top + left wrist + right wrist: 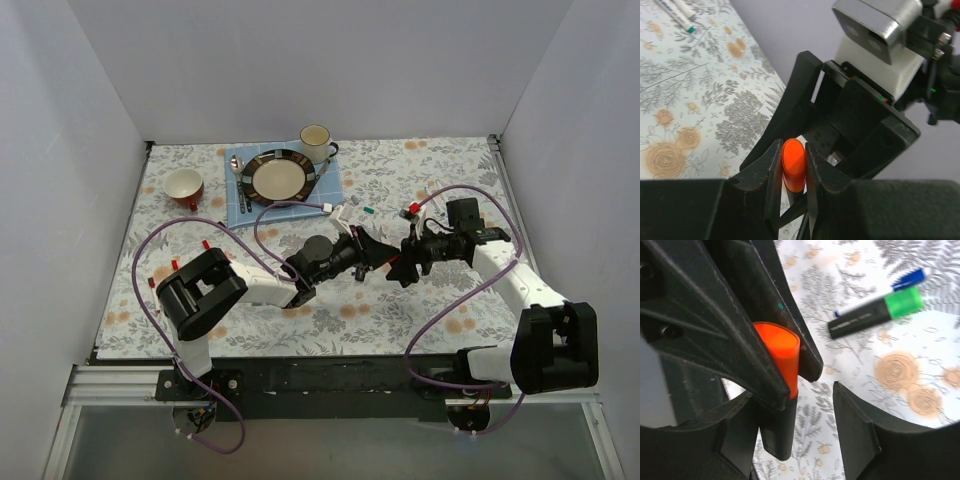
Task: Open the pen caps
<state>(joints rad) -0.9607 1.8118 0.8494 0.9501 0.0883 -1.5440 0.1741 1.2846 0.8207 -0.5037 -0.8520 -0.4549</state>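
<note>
Floral cloth (pixel 340 310) below, we log the left gripper (pixel 792 156) clamped on the orange cap (pixel 794 167), its black barrel (pixel 776 432) running lengthwise into the right gripper (pixel 792 400), whose jaws stand apart, barrel against one finger (pixel 735 432), other finger clear.

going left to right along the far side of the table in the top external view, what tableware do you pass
red cup → spoon → plate → mug
</note>
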